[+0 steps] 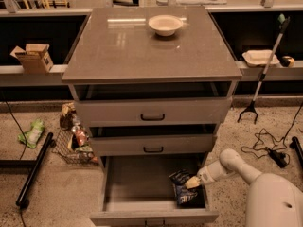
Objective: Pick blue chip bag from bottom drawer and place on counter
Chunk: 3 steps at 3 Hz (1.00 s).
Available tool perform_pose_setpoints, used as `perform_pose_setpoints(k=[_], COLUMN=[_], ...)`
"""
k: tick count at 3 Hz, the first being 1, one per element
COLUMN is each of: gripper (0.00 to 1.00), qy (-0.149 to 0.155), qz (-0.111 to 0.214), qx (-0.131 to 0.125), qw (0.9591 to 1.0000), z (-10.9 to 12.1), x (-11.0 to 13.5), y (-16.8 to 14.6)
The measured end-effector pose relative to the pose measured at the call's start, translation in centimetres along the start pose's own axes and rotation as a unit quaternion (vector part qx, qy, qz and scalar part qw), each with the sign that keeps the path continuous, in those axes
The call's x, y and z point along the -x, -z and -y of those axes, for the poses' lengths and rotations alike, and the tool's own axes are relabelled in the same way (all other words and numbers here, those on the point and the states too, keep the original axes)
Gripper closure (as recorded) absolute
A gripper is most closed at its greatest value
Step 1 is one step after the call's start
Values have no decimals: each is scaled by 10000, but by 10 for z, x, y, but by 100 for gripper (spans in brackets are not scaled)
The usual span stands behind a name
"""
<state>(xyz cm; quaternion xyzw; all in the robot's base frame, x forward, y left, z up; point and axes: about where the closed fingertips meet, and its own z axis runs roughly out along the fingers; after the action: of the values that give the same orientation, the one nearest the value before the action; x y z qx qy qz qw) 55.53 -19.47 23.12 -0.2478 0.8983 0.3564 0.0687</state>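
The blue chip bag [182,191] lies crinkled on the floor of the open bottom drawer [140,179], at its right side near the front. My gripper [191,182] reaches in from the right over the drawer's side wall, and its tip grips the bag's upper right part. The white arm runs back to the lower right corner of the view. The counter [137,48] tops the cabinet above, with a white bowl [165,24] near its back edge.
The two black-handled drawers [152,117] above are slightly open. A wire basket of snacks [73,138], a green bag [32,132] and a black pole [33,169] lie on the floor at left. A grabber tool [263,74] and cables [270,148] are at right.
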Motion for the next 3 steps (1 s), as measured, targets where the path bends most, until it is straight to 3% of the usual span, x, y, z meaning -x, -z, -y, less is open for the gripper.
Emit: perform_pose_setpoints(k=[1,2,3], gripper=[100,100,100], qy=[142,814,1735], qz=[-14,232,367], qx=[-123,-524,-998], qw=[9998,9950,9791], z=[-8,-29,-72], x=[-1,5,9], y=[9,53,113])
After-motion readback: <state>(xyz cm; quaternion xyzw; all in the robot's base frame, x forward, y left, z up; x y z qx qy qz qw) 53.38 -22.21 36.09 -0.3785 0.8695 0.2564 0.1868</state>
